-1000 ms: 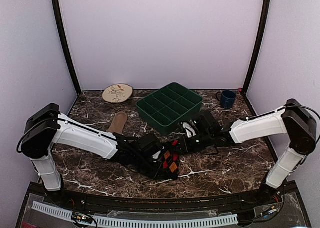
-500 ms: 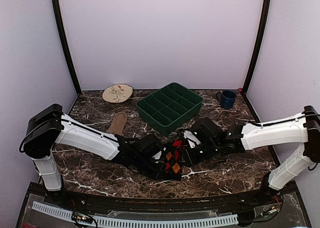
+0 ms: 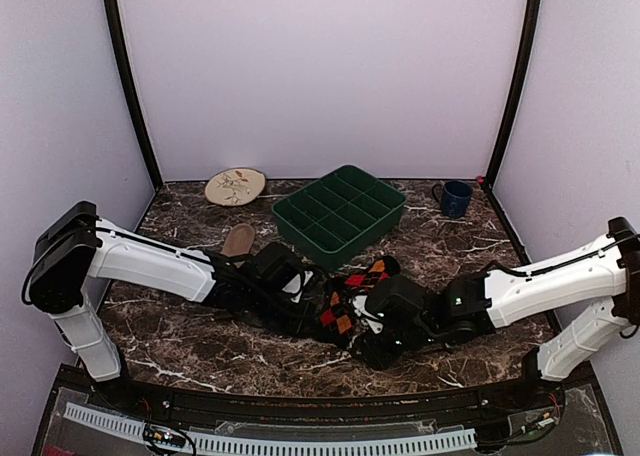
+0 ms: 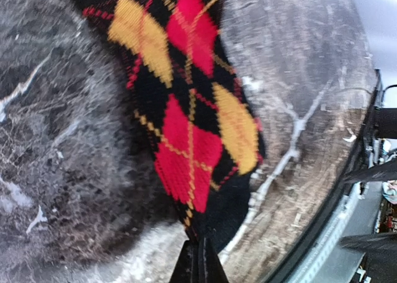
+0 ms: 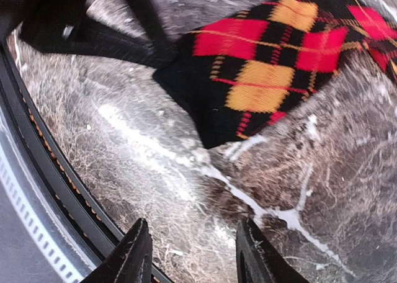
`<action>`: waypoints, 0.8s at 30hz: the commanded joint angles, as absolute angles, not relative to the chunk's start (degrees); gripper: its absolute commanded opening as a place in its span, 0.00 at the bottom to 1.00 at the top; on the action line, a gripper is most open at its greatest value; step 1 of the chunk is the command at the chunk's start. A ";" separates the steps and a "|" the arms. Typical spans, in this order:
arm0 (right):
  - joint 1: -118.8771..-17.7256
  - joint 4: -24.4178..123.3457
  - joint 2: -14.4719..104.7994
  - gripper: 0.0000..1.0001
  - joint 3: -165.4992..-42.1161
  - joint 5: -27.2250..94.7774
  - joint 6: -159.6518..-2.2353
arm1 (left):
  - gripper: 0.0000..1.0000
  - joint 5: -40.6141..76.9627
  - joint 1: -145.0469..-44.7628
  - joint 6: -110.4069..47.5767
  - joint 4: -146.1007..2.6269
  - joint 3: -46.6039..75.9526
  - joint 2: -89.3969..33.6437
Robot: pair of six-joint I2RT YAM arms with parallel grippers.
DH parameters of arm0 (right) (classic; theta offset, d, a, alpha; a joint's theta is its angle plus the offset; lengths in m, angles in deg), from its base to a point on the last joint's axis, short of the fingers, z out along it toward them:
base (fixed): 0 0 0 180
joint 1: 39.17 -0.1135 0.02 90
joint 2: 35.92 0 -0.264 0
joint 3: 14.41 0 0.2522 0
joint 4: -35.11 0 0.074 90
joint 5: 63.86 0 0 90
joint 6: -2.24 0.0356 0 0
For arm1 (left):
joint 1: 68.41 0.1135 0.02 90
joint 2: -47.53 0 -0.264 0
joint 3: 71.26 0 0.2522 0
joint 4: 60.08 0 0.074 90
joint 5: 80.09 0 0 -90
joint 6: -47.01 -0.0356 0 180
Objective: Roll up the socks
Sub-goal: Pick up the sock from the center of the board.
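The black argyle sock [image 3: 358, 291] lies bent on the marble, running from mid-table toward the green tray. In the left wrist view its red and yellow diamonds [image 4: 186, 128] fill the frame. My left gripper [image 3: 322, 311] [image 4: 198, 261] is shut on the sock's near black end. My right gripper [image 3: 375, 348] [image 5: 193, 255] stands open over bare marble just short of that end [image 5: 260, 78], touching nothing. The tan sock [image 3: 238, 240] lies behind my left arm, partly hidden by it.
A green compartment tray [image 3: 340, 212] stands at the back centre, right behind the argyle sock's far end. A blue mug [image 3: 455, 198] is at the back right and a beige leaf plate [image 3: 235, 186] at the back left. The table's black front rail [image 5: 43, 171] runs close to my right fingers.
The left gripper shut on the argyle sock's end and rose a little. The sock went from a bunch to a bent strip. The right gripper opened, let go and moved toward the near edge.
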State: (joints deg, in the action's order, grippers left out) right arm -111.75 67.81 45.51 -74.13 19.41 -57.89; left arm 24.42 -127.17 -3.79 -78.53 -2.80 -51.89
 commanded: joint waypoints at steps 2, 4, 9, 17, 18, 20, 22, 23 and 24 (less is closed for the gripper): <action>-117.26 67.93 49.30 0.48 -78.72 10.06 -64.23 | 0.00 30.31 -127.20 -5.52 -82.30 -0.36 -49.22; -119.62 68.59 50.77 0.49 -80.41 6.18 -65.66 | 0.00 31.26 -127.20 -5.85 -83.79 0.70 -49.37; -122.70 70.04 54.85 0.54 -83.86 -0.74 -68.30 | 0.00 32.10 -127.05 -5.85 -85.61 1.78 -48.49; -124.60 68.36 59.92 0.54 -83.71 -6.74 -67.49 | 0.00 33.61 -126.50 -4.60 -85.71 1.77 -47.50; -124.68 68.17 60.64 0.54 -83.78 -7.26 -67.46 | 0.00 33.84 -126.42 -4.49 -85.59 1.79 -47.43; -124.82 67.22 61.54 0.53 -83.68 -8.33 -67.36 | 0.00 34.20 -126.41 -4.42 -85.46 1.82 -47.43; -124.87 65.96 62.10 0.53 -83.61 -8.70 -67.60 | 0.00 34.43 -126.41 -4.29 -85.49 1.79 -47.44; -124.87 65.58 62.42 0.52 -83.82 -8.84 -67.68 | 0.00 34.61 -126.41 -4.25 -85.45 1.76 -47.51; -124.87 65.42 62.89 0.52 -84.16 -8.84 -67.76 | 0.00 34.75 -126.41 -4.22 -85.39 1.82 -47.49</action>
